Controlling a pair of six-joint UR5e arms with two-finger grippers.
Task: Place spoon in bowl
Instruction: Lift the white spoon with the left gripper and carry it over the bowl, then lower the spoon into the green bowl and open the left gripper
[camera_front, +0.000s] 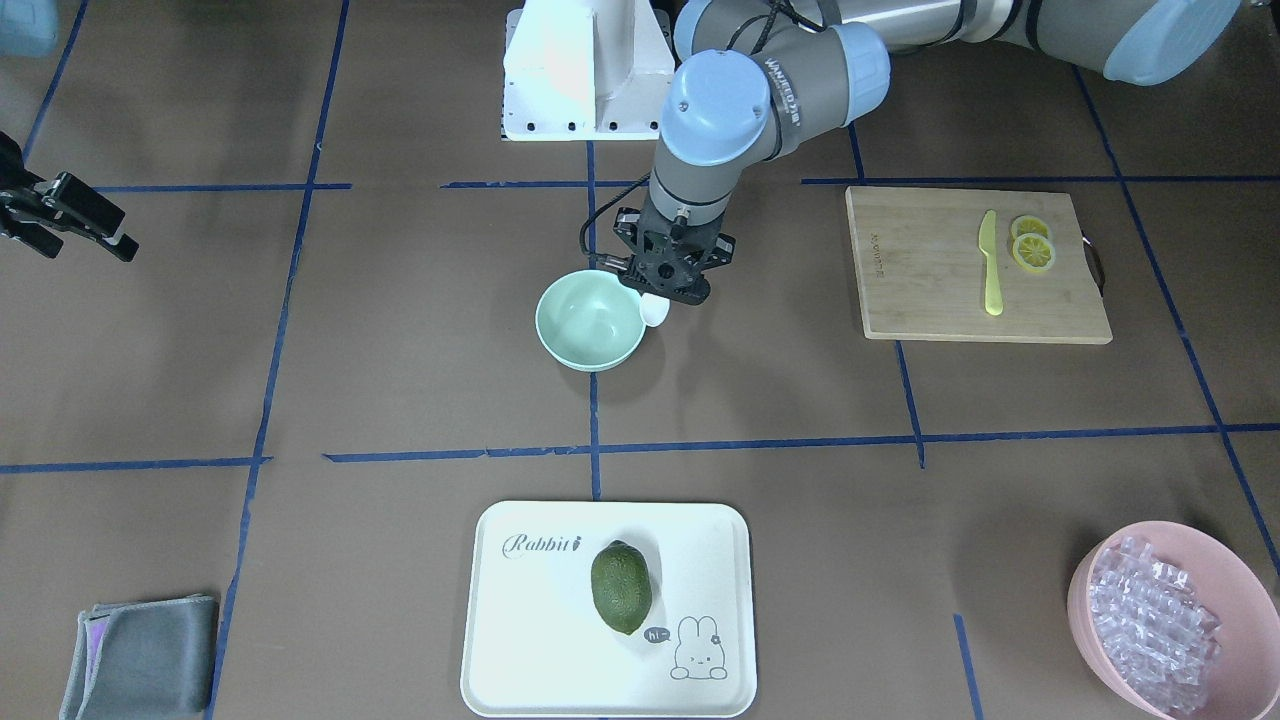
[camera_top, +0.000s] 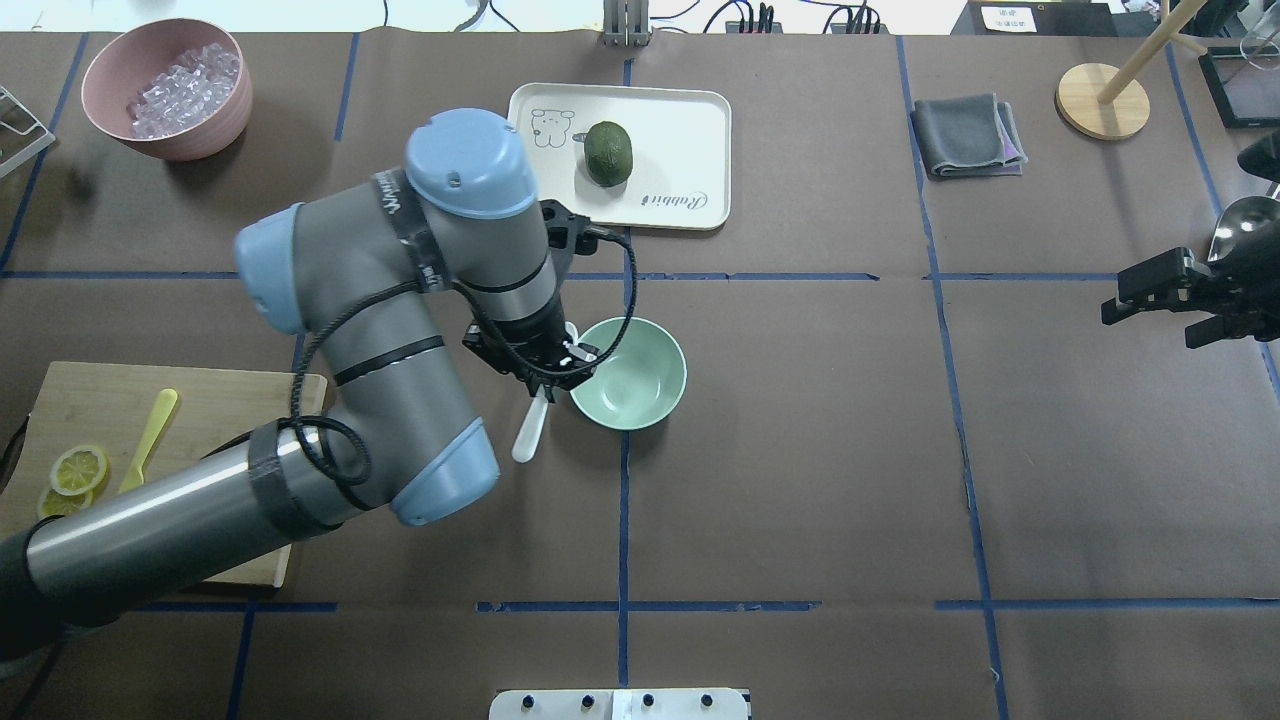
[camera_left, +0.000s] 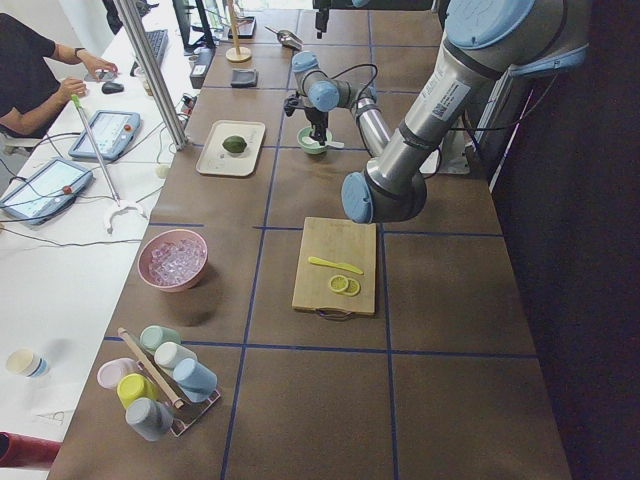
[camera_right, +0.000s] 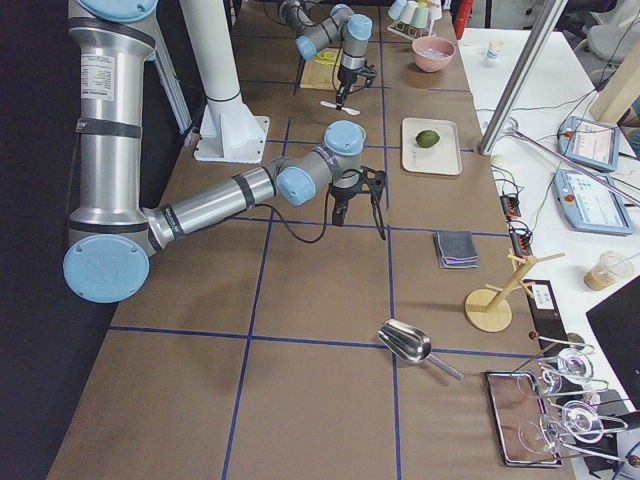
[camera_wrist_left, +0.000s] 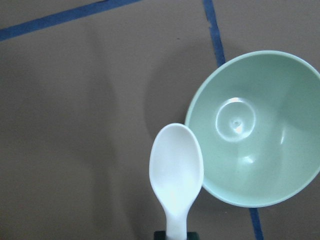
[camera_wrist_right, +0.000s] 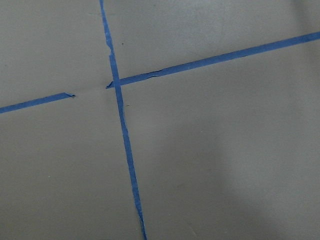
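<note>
The pale mint-green bowl stands empty near the table's middle; it also shows in the overhead view and the left wrist view. My left gripper is shut on the white plastic spoon and holds it by the handle above the table. The spoon's oval scoop hangs just outside the bowl's rim, on my left side of it. My right gripper is open and empty, far off at the table's right side.
A wooden cutting board with a yellow knife and lemon slices lies on my left. A white tray with a green fruit, a pink bowl of ice-like pieces and a grey cloth lie along the far edge.
</note>
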